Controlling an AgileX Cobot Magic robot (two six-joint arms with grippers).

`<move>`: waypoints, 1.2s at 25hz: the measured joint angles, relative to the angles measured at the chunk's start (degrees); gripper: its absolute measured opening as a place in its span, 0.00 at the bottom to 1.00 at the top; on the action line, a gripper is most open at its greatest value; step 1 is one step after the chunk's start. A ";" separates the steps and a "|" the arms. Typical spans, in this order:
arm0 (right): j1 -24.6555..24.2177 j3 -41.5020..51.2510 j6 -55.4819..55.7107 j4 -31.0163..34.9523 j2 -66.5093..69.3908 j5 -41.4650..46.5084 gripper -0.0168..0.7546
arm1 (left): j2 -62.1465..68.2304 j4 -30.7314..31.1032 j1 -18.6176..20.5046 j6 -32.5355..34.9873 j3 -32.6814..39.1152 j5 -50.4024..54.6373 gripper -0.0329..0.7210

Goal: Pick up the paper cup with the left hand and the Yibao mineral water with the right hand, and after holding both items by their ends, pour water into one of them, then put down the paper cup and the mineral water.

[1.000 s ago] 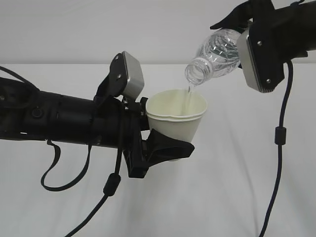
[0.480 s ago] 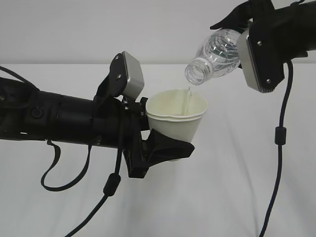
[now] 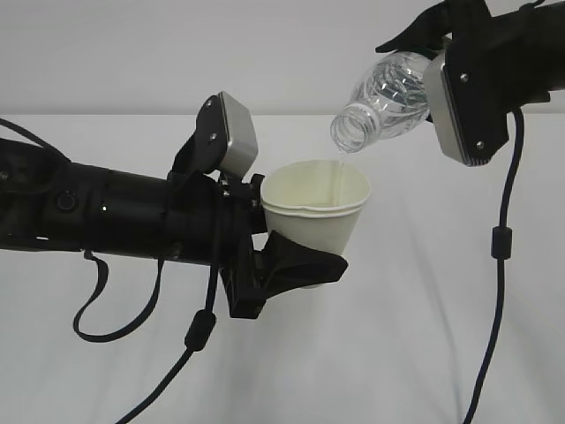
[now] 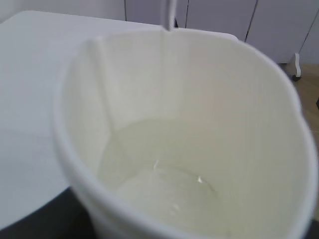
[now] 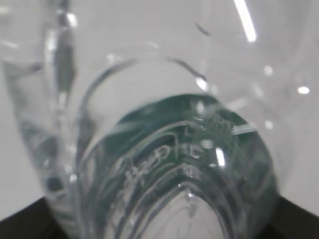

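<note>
The paper cup (image 3: pixel 315 212) is cream-white and upright, held in the air at centre by my left gripper (image 3: pixel 287 265), which is shut on its lower body. It fills the left wrist view (image 4: pixel 184 144) and has water in the bottom. The Yibao mineral water (image 3: pixel 384 99) is uncapped and tilted mouth-down over the cup's right rim, held at its base by my right gripper (image 3: pixel 441 40). A thin stream of water (image 3: pixel 336 181) falls from the mouth into the cup. In the right wrist view the bottle's base (image 5: pixel 164 164) fills the frame, with the green label showing through.
A white table (image 3: pixel 415 353) lies under both arms, with a pale wall behind. Black cables (image 3: pixel 199 331) (image 3: pixel 500 243) hang from the left arm and the right arm. Grey camera modules (image 3: pixel 231 134) sit on the left wrist and the right wrist (image 3: pixel 459 102).
The arms, cup and bottle hold the same pose. The water stream into the cup has thinned.
</note>
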 joint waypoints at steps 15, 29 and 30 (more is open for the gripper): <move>0.00 -0.10 -0.13 0.00 0.00 0.00 0.66 | 0.00 0.00 0.00 0.00 0.00 -0.63 0.62; 0.00 -0.10 -0.39 0.00 0.00 0.00 0.66 | 0.00 1.64 0.00 0.00 0.00 -1.00 0.62; 0.00 -0.10 -0.39 0.00 0.00 0.00 0.66 | 0.00 1.64 0.00 0.00 0.00 -0.87 0.62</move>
